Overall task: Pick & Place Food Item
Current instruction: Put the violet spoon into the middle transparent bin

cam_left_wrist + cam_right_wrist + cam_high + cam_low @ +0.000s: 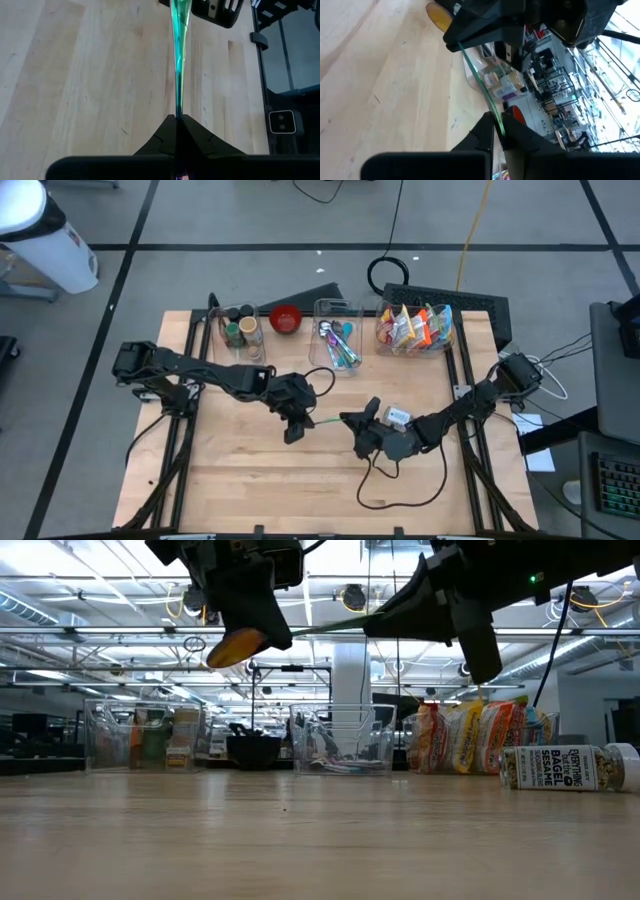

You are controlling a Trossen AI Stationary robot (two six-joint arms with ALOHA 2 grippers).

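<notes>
Low view: I have both end effectors clamped on the green spoon (330, 627), left end effector (262, 632) at its bowl end, right end effector (385, 622) at its handle, above the counter (300, 840). It looks like mid-handover; next I'd release left.

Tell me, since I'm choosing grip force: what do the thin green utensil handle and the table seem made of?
Green utensil handle: likely glossy iridescent metal, light reflects off it; left gripper and right gripper both pinch it. Table: pale matte wood, visible grain and plank seams.
</notes>
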